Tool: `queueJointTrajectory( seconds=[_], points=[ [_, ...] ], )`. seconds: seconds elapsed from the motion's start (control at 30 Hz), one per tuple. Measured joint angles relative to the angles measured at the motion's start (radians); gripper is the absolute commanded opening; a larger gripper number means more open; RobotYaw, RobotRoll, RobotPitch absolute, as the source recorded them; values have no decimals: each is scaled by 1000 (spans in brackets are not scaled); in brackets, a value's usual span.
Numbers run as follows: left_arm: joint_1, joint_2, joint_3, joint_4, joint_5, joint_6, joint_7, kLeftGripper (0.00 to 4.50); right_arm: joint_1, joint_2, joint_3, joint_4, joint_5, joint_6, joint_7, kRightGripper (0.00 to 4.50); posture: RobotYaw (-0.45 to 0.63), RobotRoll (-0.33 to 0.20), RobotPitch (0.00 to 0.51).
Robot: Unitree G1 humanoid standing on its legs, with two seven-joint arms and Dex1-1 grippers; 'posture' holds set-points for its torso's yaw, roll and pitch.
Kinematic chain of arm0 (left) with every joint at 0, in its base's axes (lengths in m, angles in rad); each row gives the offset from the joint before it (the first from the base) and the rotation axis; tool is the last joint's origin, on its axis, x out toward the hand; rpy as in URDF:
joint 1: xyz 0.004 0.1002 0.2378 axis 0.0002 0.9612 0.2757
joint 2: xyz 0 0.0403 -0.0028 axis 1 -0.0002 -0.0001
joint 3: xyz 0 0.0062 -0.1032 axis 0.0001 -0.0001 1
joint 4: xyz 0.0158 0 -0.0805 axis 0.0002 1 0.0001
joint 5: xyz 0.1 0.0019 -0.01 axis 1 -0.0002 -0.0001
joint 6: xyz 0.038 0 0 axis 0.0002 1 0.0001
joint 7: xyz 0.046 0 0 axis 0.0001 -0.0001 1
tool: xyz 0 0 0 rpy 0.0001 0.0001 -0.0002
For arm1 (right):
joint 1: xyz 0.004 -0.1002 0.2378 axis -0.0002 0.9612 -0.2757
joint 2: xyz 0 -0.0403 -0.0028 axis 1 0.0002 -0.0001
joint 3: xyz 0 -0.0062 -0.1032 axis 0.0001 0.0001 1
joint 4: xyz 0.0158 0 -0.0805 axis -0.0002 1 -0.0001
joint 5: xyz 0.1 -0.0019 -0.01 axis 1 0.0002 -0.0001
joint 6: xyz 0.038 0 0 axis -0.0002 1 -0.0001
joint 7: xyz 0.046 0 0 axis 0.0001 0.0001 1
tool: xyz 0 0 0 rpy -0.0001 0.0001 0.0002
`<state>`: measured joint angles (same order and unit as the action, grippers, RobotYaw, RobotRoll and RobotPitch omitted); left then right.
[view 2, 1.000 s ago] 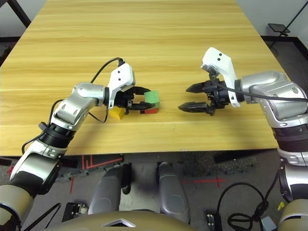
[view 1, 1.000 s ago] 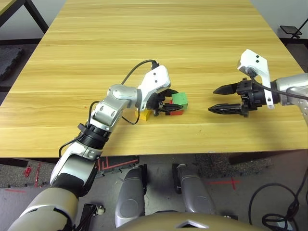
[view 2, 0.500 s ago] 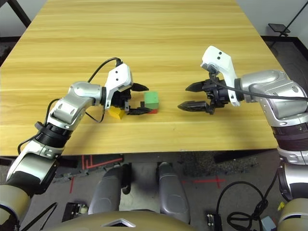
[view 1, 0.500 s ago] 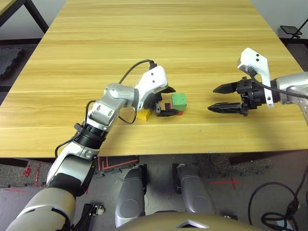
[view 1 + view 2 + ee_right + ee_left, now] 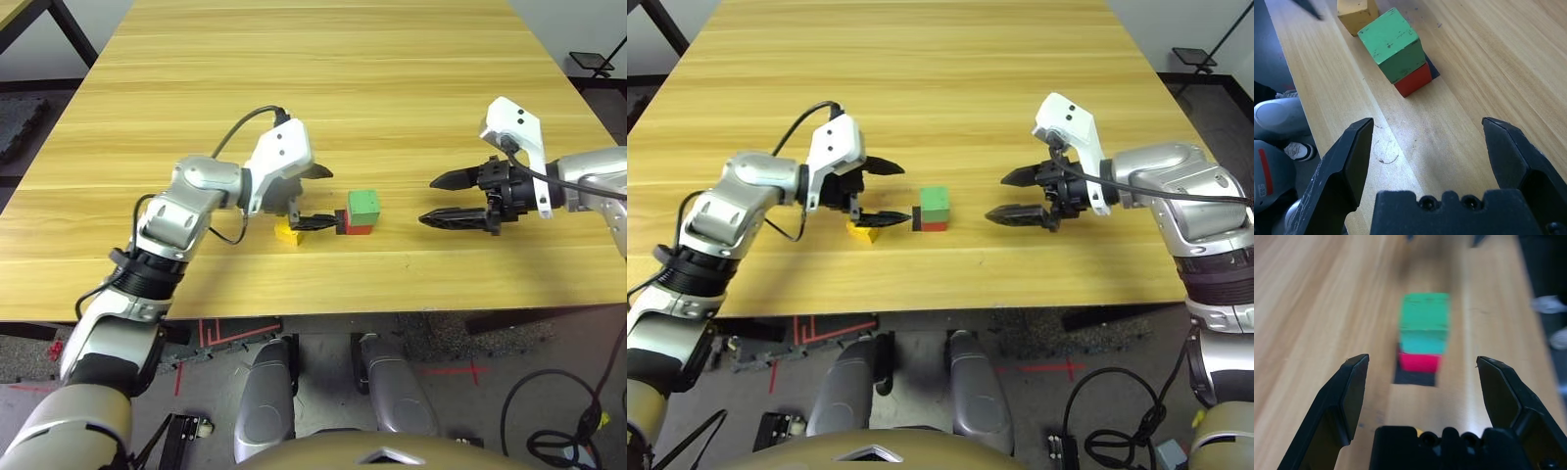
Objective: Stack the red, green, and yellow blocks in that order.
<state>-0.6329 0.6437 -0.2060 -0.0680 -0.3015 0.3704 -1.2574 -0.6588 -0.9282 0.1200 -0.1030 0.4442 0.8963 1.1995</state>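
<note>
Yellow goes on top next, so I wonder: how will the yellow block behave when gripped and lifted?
The yellow block looks like a rigid cube with flat faces, so it should sit squarely between jaws and not roll. Its matte, scuffed surface suggests little slipping. Being small, it is probably light.

Pale wooden table point(image 5: 392, 59) evenly and brightly lit from overhead, soft short shadows cast beneath the arms, muted green cube point(image 5: 1425, 322) and bright red cube point(image 5: 1419, 362) rendered blurred in the left wrist view, mild sheen seen on the wood there.
</note>
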Motion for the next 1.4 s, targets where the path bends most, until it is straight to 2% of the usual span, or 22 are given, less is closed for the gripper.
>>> queueJointTrajectory(
  seconds=[0.13, 0.27, 0.5, 0.7, 0.9, 1.33, 1.4],
  points=[
    [57, 34, 31, 21, -30, -73, -70, 4475, 18, -20, -9, -15, 15, -2, 25, 4500, 266, 28, 175],
    [70, 51, 55, 149, -14, -181, -102, 4475, 74, -81, -32, -61, 56, -42, 113, 4500, 264, 26, 176],
    [17, -19, 52, 398, 49, -388, -90, 4475, 82, -110, -51, -81, 81, -72, 150, 4500, 245, 17, 175],
    [0, -33, 36, 534, 93, -537, -140, 4475, 90, -126, -65, -82, 81, -73, 149, 4500, 226, 11, 175],
    [-13, -43, 30, 582, 103, -580, -176, 4475, 109, -136, -68, -91, 82, -66, 136, 4500, 219, 12, 172],
    [-82, -122, 14, 786, 180, -687, -155, 4475, 110, -135, -68, -94, 81, -66, 109, 4500, 217, 9, 163],
    [-86, -125, 14, 800, 180, -693, -155, 4119, 109, -134, -67, -94, 81, -66, 108, 4500, 217, 8, 160]
  ],
)
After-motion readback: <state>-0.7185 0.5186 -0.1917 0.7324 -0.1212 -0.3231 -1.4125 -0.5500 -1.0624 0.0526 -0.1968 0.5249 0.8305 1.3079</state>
